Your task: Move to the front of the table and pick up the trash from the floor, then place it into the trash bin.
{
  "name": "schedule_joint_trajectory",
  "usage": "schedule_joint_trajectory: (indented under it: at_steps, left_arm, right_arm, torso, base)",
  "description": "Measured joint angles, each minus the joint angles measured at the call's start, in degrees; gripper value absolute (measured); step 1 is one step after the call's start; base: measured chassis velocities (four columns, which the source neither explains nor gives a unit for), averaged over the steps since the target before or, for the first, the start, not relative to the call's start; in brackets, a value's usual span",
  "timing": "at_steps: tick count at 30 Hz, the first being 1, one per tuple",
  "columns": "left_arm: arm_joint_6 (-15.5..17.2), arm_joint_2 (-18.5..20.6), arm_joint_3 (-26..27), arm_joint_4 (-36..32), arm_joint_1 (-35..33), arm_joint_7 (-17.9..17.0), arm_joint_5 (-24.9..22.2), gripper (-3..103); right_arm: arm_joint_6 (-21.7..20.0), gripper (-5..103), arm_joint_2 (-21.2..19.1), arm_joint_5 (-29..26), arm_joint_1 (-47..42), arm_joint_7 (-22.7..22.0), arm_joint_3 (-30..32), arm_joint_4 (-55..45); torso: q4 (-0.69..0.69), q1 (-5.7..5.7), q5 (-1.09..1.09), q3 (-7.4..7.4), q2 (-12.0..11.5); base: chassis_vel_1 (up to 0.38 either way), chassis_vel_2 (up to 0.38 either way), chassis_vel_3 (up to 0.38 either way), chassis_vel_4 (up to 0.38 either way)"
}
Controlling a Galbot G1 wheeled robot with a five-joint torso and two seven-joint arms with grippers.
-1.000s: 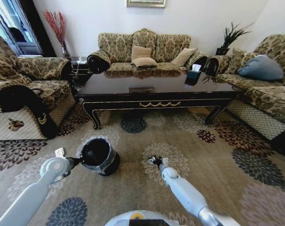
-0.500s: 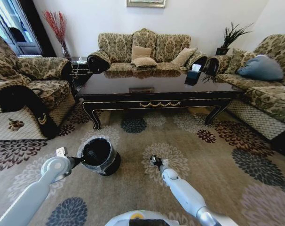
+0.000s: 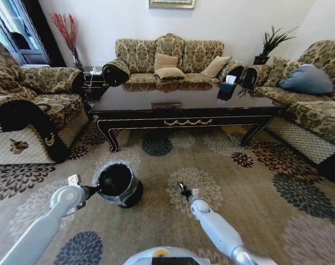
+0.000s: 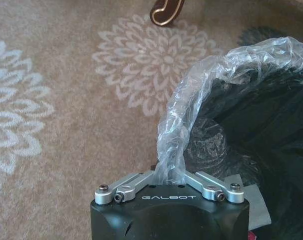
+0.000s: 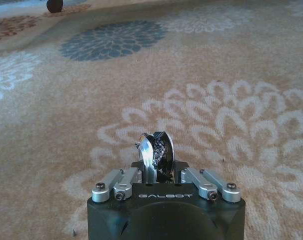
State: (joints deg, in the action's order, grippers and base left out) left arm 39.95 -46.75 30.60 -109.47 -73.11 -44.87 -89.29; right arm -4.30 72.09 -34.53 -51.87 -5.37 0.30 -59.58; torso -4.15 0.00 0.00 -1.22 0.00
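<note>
Between the shut fingers of the right gripper (image 5: 159, 161): one tiny round piece of trash (image 5: 157, 149), shiny-edged with a dark mesh face, pinched upright, still at the floor (image 3: 256, 210). Held on a pale flower medallion, just beside the trash bin (image 3: 119, 185) but not above its mouth.

At the bin's near edge: left gripper (image 4: 170, 176), clamped on the folded plastic liner (image 4: 191, 115) and so gripping the rim. Bin tipped slightly toward the robot, standing on the carpet near the front of the table (image 3: 184, 114).

Progress, as a judgement: drive to the table done, this piece only just gripped, drop not yet made; lifting it, carrying it across to the bin's opening and letting go left to do. Inside the bin, a pale crumpled shape against the dark wall; cannot tell whether bottle, paper or liner. Carpet around the bin looks bare of other litter.

Count: one round piece in hand, one bin with one liner, one table, two grippers, both gripping. Farther out: one tissue box (image 3: 227, 88) on the tabletop, three patterned sofas around the table.
</note>
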Motion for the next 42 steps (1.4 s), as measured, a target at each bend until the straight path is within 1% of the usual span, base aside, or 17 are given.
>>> schedule_joint_trajectory:
  at_steps: [6, 9, 11, 14, 16, 19, 20, 22, 23, 25, 27, 29, 31, 33, 38, 41, 42]
  left_arm:
    - [-0.22, -0.83, -0.43, -0.37, -0.06, -0.06, 0.63, 0]
    - [-0.65, -1.42, -2.04, -1.19, 0.68, -0.78, 1.1, 0]
    - [-0.74, -1.54, -2.69, -1.54, 1.09, -1.11, 1.12, 0]
    - [-0.95, -2.3, -6.38, -3.62, 4.16, -3.61, 0.35, 0]
    - [-0.95, -2.36, -6.78, -3.88, 4.58, -3.92, 0.09, 0]
    - [-0.66, -2.41, -10.47, -5.48, 8.15, -6.62, -1.56, 0]
    - [-0.66, -2.41, -10.47, -5.48, 8.15, -6.62, -1.56, 0]
    - [-0.29, -2.22, -12.45, -5.6, 9.67, -7.59, -1.99, 0]
    - [-0.02, -2.1, -14.56, -5.47, 11.02, -8.38, -2.1, 0]
    - [0.19, -2.32, -18.0, -4.68, 13.18, -9.13, -2.18, 0]
    - [0.28, -2.49, -19.04, -4.42, 13.85, -9.45, -2.24, 0]
    - [0.94, -3.88, -23.4, -3.45, 16.66, -10.51, -2.82, 0]
    - [0.99, -4.36, -24.58, -3.22, 17.39, -10.66, -2.7, 0]
    - [1.08, -6.06, -28.13, -2.59, 19.53, -11.2, -1.94, 0]
    - [1.15, -7.77, -32.3, -1.79, 22.09, -11.72, -0.81, 0]
    - [1.41, -11.07, -37.14, 0.53, 25.51, -11.99, 0.25, 0]
    - [1.41, -11.07, -37.14, 0.53, 25.51, -11.99, 0.25, 0]
  right_arm:
    - [-0.4, 28, -1.99, -1.35, -0.72, -0.64, -0.04, -4.07]
    - [-0.55, 28, -5.53, -1.51, -1.96, -0.86, -0.21, -9.76]
    - [-0.62, 28, -6.55, -1.56, -2.43, -0.95, -0.14, -11.53]
    - [-1.01, 28, -11.55, -1.91, -5.03, -1.5, 0.95, -19.9]
    - [-1.05, 28, -12.1, -1.91, -5.43, -1.55, 1.17, -20.92]
    - [-1.27, 28, -16.42, -1.78, -10.07, -1.84, 4.24, -30.77]
    - [-1.27, 28, -16.42, -1.78, -10.07, -1.84, 4.24, -30.77]
    - [-1.33, 28, -17.89, -1.77, -12.65, -1.92, 6.22, -35.35]
    - [-1.34, 28, -19.19, -1.72, -15.33, -1.94, 8.3, -39.5]
    - [-1.34, 28, -20.73, -1.54, -19.6, -1.94, 11.6, -44.68]
    - [-1.34, 28, -21.18, -1.42, -20.84, -1.93, 12.64, -46.13]
    - [-1.08, 28, -22.66, -0.52, -26.21, -1.5, 16.95, -51.85]
    - [-0.92, 28, -22.98, -0.13, -27.63, -1.32, 18.12, -53.45]
    - [-0.34, 28, -23.52, 1.48, -31.3, -0.75, 20.92, -57.69]
    - [0.06, 28, -23.36, 3.01, -34.68, -0.65, 23.39, -62.19]
    - [0.48, 28, -23.11, 4.31, -37.97, -0.27, 24.78, -65.73]
    - [0.48, 28, -23.11, 4.31, -37.97, -0.27, 24.78, -65.73]
  torso:
    - [0.01, 0.0, 0.0, 0.0, 0.0]
    - [0.02, 0.0, 0.0, 0.0, -0.01]
    - [0.02, 0.0, 0.0, 0.0, 0.0]
    - [0.0, 0.0, 0.0, 0.0, 0.0]
    - [0.0, 0.0, 0.0, 0.0, 0.0]
    - [-0.01, 0.0, 0.02, 0.0, 0.0]
    - [-0.01, 0.0, 0.02, 0.0, 0.0]
    - [0.0, 0.0, 0.02, 0.0, 0.0]
    - [0.02, 0.0, 0.02, 0.0, 0.0]
    - [0.01, 0.0, 0.01, 0.0, 0.0]
    - [0.0, 0.0, 0.02, 0.0, 0.0]
    - [-0.01, 0.0, 0.01, 0.0, 0.0]
    - [-0.01, 0.0, 0.0, 0.0, 0.0]
    - [-0.01, 0.0, 0.0, 0.0, 0.0]
    - [0.02, 0.0, 0.03, 0.0, 0.0]
    - [0.01, 0.0, 0.0, 0.0, 0.0]
    - [0.01, 0.0, 0.0, 0.0, 0.0]
  base:
    - [0.0, 0.0, 0.0, 0.0]
    - [0.0, 0.0, 0.0, 0.0]
    - [0.0, 0.0, 0.0, 0.0]
    - [0.0, 0.0, 0.0, 0.0]
    - [0.0, 0.0, 0.0, 0.0]
    - [0.0, 0.0, 0.0, 0.0]
    - [0.0, 0.0, 0.0, 0.0]
    - [0.0, 0.0, 0.0, 0.0]
    - [0.0, 0.0, 0.0, 0.0]
    - [0.0, 0.0, 0.0, 0.0]
    - [0.0, 0.0, 0.0, 0.0]
    - [0.0, 0.0, 0.0, 0.0]
    - [0.0, 0.0, 0.0, 0.0]
    - [0.0, 0.0, 0.0, 0.0]
    - [0.0, 0.0, 0.0, 0.0]
    - [0.0, 0.0, 0.0, 0.0]
    - [0.0, 0.0, 0.0, 0.0]
